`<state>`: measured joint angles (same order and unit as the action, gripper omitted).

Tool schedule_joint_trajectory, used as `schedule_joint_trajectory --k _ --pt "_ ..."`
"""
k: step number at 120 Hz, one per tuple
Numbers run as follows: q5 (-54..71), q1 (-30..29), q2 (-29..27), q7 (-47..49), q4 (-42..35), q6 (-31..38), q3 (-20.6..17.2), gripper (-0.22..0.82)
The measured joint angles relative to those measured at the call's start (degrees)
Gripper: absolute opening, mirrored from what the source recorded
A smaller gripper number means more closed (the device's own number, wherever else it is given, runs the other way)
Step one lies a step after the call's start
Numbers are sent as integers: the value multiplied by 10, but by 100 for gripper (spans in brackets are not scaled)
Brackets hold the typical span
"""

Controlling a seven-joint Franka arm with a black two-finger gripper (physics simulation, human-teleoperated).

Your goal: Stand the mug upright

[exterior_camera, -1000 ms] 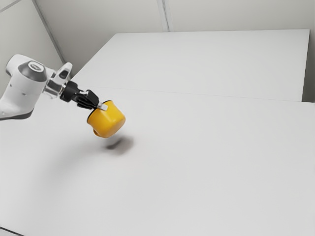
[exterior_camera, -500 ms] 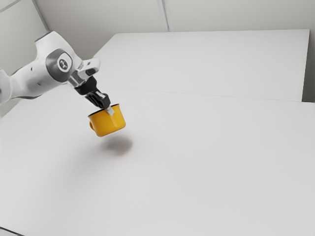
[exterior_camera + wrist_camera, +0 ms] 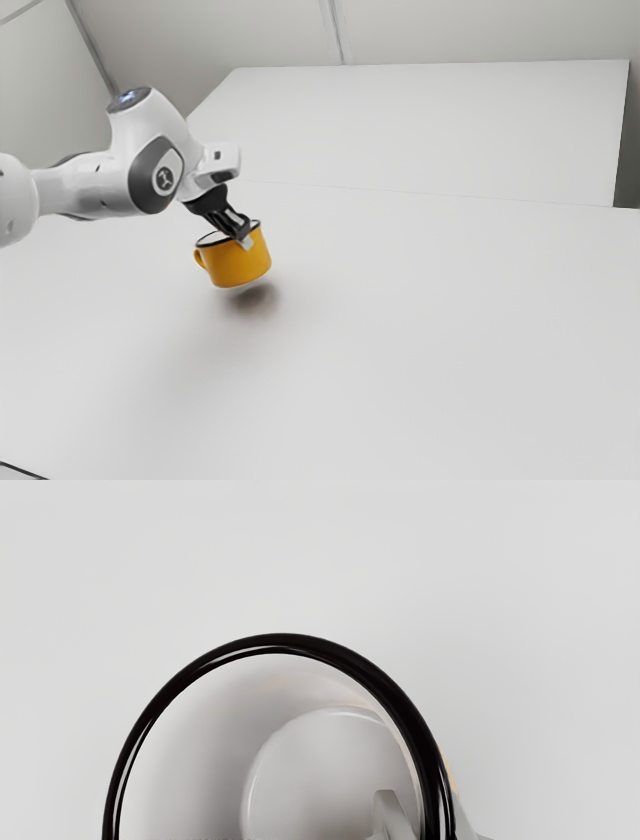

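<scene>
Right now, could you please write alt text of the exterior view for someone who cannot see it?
A robot hand holds an orange-yellow mug in the air above a white table, slightly tilted, its opening upward. The white arm reaches in from the exterior view's left, where the handle points.

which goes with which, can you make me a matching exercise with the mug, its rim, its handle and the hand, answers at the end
Column 1
1. mug
2. rim
3. handle
4. hand

Column 2
a. a black ring around the opening
b. gripping, with one finger inside the opening and one outside
c. yellow-orange outside, held above the table
d. on the side toward the exterior view's left

Right pairs: 1-c, 2-a, 3-d, 4-b
</scene>
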<state>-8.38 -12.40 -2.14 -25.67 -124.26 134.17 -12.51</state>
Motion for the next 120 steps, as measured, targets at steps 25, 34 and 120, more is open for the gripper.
schedule_joint_trajectory --k 25,34,120 --pt "10 -5 -31 31 -43 38 -7 -18" --pt "11 -3 -39 41 -56 44 -8 -18" --pt "50 9 -64 119 -127 77 -47 -18"
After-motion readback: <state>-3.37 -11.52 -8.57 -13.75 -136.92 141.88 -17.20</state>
